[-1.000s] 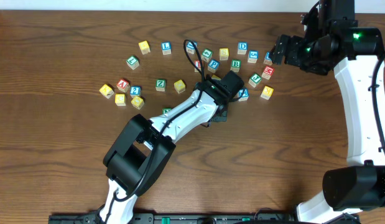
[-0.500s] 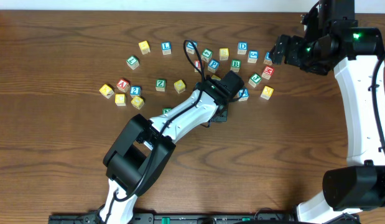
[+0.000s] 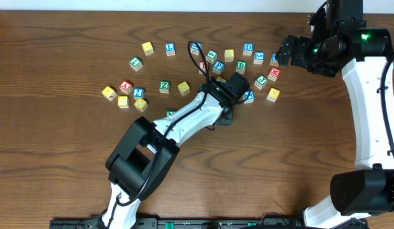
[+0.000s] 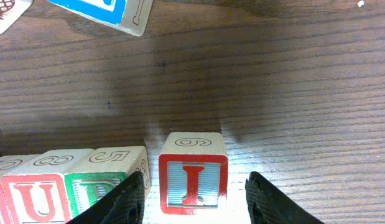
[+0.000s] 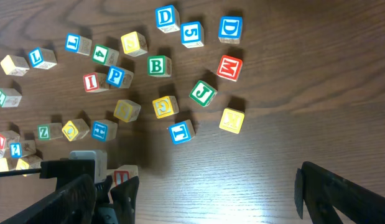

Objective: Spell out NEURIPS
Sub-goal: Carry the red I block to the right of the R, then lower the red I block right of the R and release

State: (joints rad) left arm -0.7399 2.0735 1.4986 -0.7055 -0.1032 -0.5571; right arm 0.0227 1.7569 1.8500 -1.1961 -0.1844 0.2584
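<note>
In the left wrist view the red I cube point(image 4: 192, 183) stands on the table between my left gripper's fingers point(image 4: 127, 200), with a small gap on each side. The left gripper point(image 4: 198, 202) is open. Left of the I cube, the green D cube point(image 4: 102, 186) and the red U cube point(image 4: 37, 198) sit side by side in a row that runs off the frame. From overhead, the left gripper point(image 3: 226, 116) and arm hide most of that row. The blue P cube point(image 3: 218, 65) lies loose in the pile. My right gripper point(image 3: 282, 51) hovers open, holding nothing.
Several loose letter cubes are scattered across the far part of the table: a blue L point(image 3: 170, 48), green Z point(image 3: 163, 86), red A point(image 3: 125, 86), blue D point(image 3: 247, 48), green B point(image 3: 241, 65), red M point(image 5: 229, 67) and a blue cube point(image 4: 99, 11) just beyond the row.
The left jaws have come apart from the I cube. In the overhead view neither arm nor any cube has shifted.
</note>
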